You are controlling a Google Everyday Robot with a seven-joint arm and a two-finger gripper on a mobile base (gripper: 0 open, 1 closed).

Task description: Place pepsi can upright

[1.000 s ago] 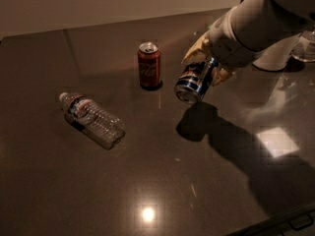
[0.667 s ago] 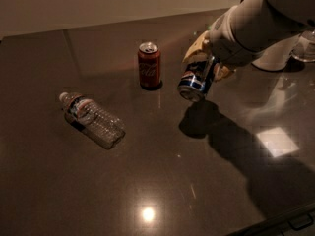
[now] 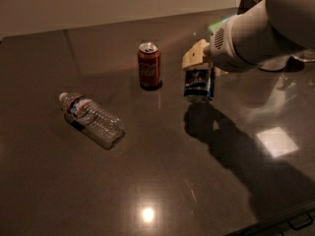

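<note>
The hand [image 3: 199, 68] is in the upper right part of the frame, at the end of the white arm [image 3: 261, 31] that comes in from the right edge. Its yellowish fingers [image 3: 193, 58] are clamped on the top part of the pepsi can [image 3: 198, 86], which hangs under them almost upright, a little right of the centre of the frame. The lower end of the pepsi can is at the table [image 3: 162, 181] or just over it; I cannot tell which. A dark shadow [image 3: 211, 127] of the hand and the can lies on the table directly below.

To the left of the pepsi can, near but apart from it, a red cola can [image 3: 148, 65] stands upright on the table. Further left, in the middle left of the frame, a clear plastic bottle [image 3: 92, 120] lies on its side, with its cap pointing to the upper left
</note>
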